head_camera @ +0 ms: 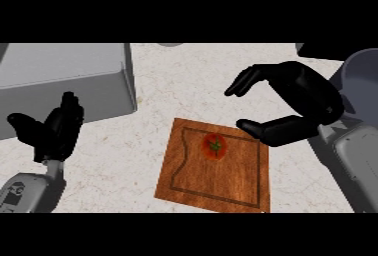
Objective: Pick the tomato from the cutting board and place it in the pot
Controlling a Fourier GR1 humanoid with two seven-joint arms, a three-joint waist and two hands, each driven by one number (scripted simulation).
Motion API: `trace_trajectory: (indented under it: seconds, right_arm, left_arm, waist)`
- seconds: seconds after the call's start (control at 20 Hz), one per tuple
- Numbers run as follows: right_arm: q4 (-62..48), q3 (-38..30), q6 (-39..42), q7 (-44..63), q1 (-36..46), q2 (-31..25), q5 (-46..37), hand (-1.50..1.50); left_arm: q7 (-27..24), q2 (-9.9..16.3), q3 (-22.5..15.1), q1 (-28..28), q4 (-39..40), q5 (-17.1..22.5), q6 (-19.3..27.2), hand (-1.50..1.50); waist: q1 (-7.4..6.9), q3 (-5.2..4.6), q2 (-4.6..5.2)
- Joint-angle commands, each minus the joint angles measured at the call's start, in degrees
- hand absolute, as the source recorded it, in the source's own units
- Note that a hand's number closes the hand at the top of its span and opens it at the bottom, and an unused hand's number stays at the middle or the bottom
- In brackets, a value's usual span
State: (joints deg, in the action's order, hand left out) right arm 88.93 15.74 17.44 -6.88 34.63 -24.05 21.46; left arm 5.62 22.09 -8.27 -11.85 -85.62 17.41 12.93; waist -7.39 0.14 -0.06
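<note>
A kitchen, by the look of it: a pale speckled stone surface [170, 75] carries a wooden cutting board [221, 187] with a tomato [215, 145] on it (red, green-stemmed), and a grey metal box [63, 75] at far left.

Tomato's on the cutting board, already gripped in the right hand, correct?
Not gripped. The head view shows the tomato lying free on the cutting board; the right hand hangs open above and to its right, thumb and fingers apart, touching nothing.

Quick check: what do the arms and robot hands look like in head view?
Both robot hands are matte black with rounded fingers and thumbs: left robot hand, right robot hand. Forearms are light grey shells; the left forearm carries a small dark marking near the wrist. No cables visible.
</note>
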Motion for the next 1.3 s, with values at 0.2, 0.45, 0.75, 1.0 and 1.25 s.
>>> trace_trajectory:
  seconds: [0.2, 0.45, 0.75, 1.0, 1.25]
  right_arm:
    - [-2.0, 2.9, 17.4, -26.7, 7.4, -3.8, -9.1, -1.5]
    - [-6.2, 4.7, 18.1, -40.1, 11.1, -8.4, -22.6, -1.5]
    - [-10.3, 15.3, 8.8, -49.4, 13.1, -12.6, -39.9, -1.5]
    - [-20.5, 22.3, -1.0, -56.1, 15.2, -8.6, -48.3, -1.5]
    - [-28.4, 26.2, -6.1, -56.6, 16.2, -4.1, -54.5, -1.5]
  left_arm:
    - [-3.3, -2.3, 1.4, -6.4, -4.7, 1.3, 0.4, 0.0]
    - [-5.1, -3.2, 0.6, -5.8, -3.9, -0.5, 2.0, 0.0]
    - [-5.7, -2.9, 1.3, -5.0, -4.3, -0.4, 2.0, 0.0]
    - [-5.7, -3.4, 0.9, -3.0, -4.0, -0.8, 2.0, 0.0]
    - [-5.1, -1.0, 4.9, -4.6, -2.3, 1.1, -0.3, 0.0]
  waist:
    - [-0.04, 0.43, 2.64]
    - [1.63, 0.24, 2.7]
    - [2.4, 0.02, 1.9]
    - [3.59, -0.09, 1.33]
    - [5.66, -0.13, 0.65]
